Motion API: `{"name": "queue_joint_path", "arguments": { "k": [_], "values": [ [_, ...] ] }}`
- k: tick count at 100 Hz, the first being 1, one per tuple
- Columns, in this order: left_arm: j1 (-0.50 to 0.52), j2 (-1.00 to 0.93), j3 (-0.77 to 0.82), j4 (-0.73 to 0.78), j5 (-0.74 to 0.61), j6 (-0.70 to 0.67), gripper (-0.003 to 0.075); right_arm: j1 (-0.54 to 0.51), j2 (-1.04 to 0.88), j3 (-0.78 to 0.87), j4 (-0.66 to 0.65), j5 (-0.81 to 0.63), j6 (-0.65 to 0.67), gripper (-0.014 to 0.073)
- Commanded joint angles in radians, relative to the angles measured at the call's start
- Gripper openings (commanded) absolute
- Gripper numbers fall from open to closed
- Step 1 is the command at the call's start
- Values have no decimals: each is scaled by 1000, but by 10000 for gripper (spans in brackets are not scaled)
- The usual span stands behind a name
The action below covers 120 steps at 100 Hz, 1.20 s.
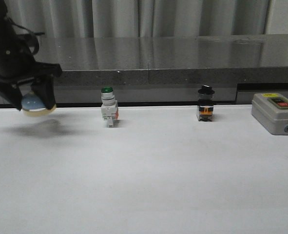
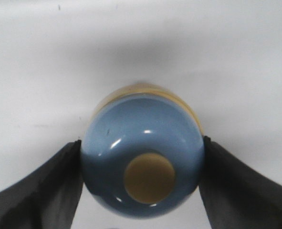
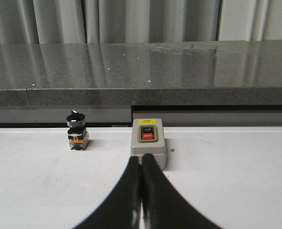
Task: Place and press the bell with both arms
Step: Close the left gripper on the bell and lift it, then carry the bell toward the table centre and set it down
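The left fingers (image 2: 40, 191) are clamped on the bell (image 2: 143, 155), one dark finger pressed against each side of its glossy blue dome, with the cream knob (image 2: 149, 178) between them and a sliver of the cream base showing beyond the dome. In the front view the left arm (image 1: 9, 48) holds the bell (image 1: 35, 105) clear of the white desk (image 1: 144, 185), its shadow lying on the surface just below.

The right fingers (image 3: 140, 200) are pressed together, tips touching, with nothing between them. Just beyond their tips sits one grey switch box (image 3: 148, 148) with a yellow label, its writing too small to read, and two buttons: a dark one marked "ON" and a red one marked "OFF". Off to one side of those fingers, farther out, stands one black-capped switch (image 3: 77, 131) with an orange band.

In the front view one green-capped white switch (image 1: 108, 108) stands between the bell and the black-capped switch (image 1: 205, 104), well apart from both. Behind all of them runs a dark stone ledge (image 1: 173, 58) with pale curtains (image 1: 144, 17) above it.
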State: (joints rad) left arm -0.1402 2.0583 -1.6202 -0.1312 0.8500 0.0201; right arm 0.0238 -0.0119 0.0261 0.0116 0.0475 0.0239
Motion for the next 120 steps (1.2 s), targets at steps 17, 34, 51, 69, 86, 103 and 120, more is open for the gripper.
{"name": "queue_joint_path", "arguments": {
  "k": [17, 34, 51, 69, 86, 103, 120],
  "values": [
    [-58, -107, -191, -15, 112, 24, 293, -6, -16, -15, -12, -80, -2, -69],
    [-136, -107, -257, -15, 160, 48, 293, -6, -16, -15, -12, -80, -2, -69],
    [-234, -102, -266, -15, 168, 48, 293, -6, -16, -15, -12, -80, -2, -69],
    [-334, -67, -266, -13, 160, 49, 293, -6, -16, -15, -12, -80, -2, -69],
    [-388, -29, -266, -15, 151, 49, 293, -6, -16, -15, -12, -80, -2, -69],
    [-403, 28, -266, -36, 128, 49, 293, -6, -16, -15, -12, -80, -2, -69],
    [-407, 81, -266, -78, 110, 49, 293, -6, -16, -15, -12, -80, -2, -69]
  ]
}}
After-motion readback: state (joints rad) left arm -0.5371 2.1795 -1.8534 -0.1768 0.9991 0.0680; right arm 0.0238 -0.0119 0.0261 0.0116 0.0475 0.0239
